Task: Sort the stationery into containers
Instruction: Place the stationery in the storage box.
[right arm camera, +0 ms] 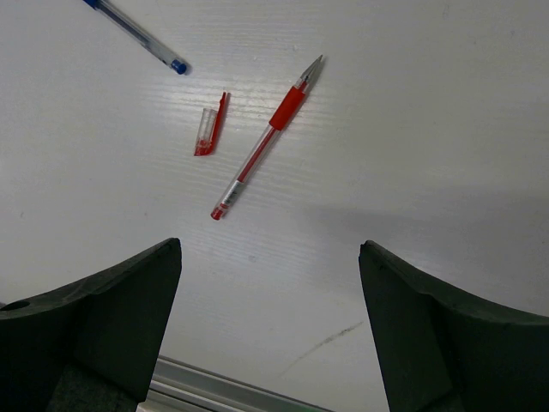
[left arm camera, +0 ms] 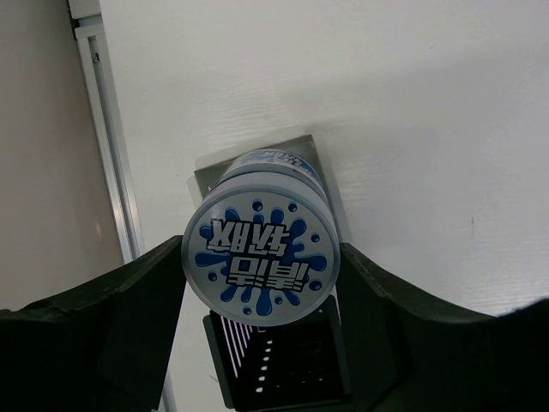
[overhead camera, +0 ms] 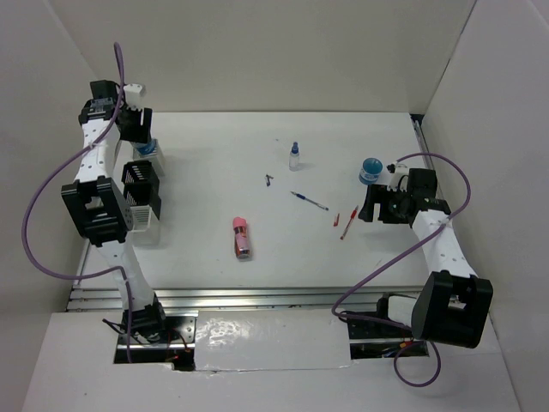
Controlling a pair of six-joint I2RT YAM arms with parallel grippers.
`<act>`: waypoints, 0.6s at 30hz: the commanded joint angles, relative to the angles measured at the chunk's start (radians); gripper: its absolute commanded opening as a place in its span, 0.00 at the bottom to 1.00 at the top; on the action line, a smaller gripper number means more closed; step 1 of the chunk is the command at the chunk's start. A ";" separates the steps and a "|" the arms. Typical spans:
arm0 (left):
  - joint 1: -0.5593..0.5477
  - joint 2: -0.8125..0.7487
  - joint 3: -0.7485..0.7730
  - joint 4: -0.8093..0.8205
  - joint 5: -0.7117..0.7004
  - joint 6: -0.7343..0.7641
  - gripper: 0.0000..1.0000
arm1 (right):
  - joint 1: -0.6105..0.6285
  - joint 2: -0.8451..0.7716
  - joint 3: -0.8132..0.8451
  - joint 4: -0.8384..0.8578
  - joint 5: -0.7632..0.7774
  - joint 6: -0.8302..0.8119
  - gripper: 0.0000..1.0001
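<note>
Left pincer (left arm camera: pixel 262 266) is clamped wide around a round blue-white tin (left arm camera: pixel 266 215), lid facing the wrist camera, poised over a pale box (left arm camera: pixel 296 144) at the 10 o'clock corner of the desk (overhead camera: pixel 214 163). Over to the right pincer (right arm camera: pixel 270 249): gaping, nothing in it. The red pen (right arm camera: pixel 262 142) lies at its 12 o'clock, axis running 7 to 1, and looks like the right arm's pick.
</note>
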 commanded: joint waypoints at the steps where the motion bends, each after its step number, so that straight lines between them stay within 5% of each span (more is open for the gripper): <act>1: -0.005 0.014 0.066 0.068 -0.027 0.037 0.00 | -0.009 -0.015 -0.006 0.033 -0.006 -0.014 0.90; 18: -0.022 0.051 0.062 0.056 -0.054 0.043 0.06 | -0.014 -0.012 -0.004 0.035 -0.010 -0.013 0.90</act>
